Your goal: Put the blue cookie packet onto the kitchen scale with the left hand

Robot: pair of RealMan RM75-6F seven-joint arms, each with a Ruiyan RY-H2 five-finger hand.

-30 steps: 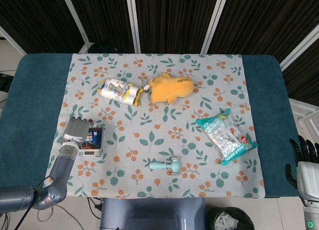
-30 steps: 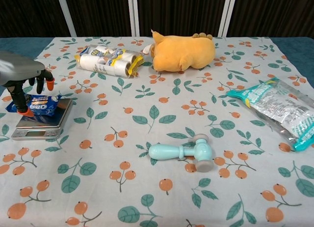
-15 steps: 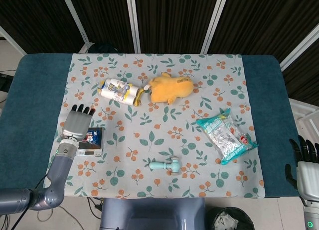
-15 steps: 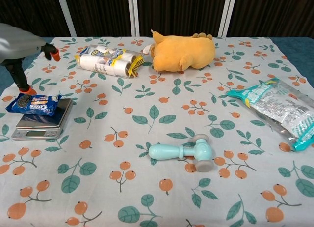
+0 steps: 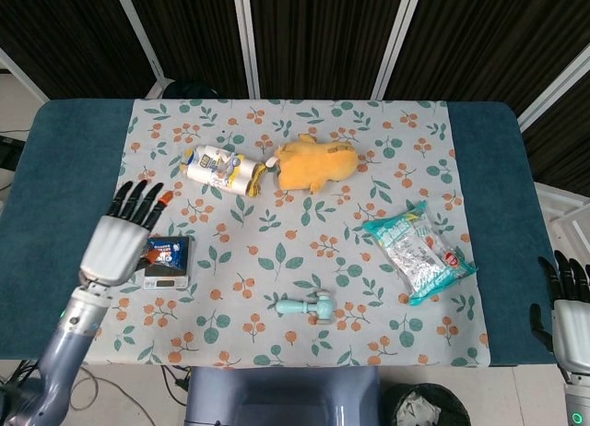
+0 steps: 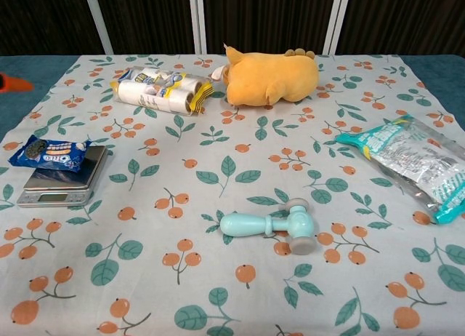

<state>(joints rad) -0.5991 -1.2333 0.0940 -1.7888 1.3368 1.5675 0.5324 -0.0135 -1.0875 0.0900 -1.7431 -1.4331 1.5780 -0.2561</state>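
1. The left hand [image 5: 115, 245] is raised above the left part of the worktop [image 5: 64, 214], palm away from the head camera, its fingers [image 5: 138, 201] spread wide and holding nothing.
2. In the chest view only an orange fingertip shows at the left edge; the rest of that hand is out of frame.
3. The packet [image 6: 49, 152] lies on the scale [image 6: 62, 183], its left end overhanging the plate, apart from the hand.
4. In the head view the hand covers the left edge of the scale, with the packet [image 5: 168, 254] showing just beside it.
5. The right hand [image 5: 570, 308] is at the lower right corner, off the worktop, its dark fingers [image 5: 562, 275] pointing up and slightly apart, touching nothing.
6. A roll pack [image 6: 156, 90] and a plush toy [image 6: 270, 77] lie side by side at the far middle.
7. A snack bag [image 6: 410, 161] lies to the right, and a toy hammer [image 6: 272, 226] near the middle front.
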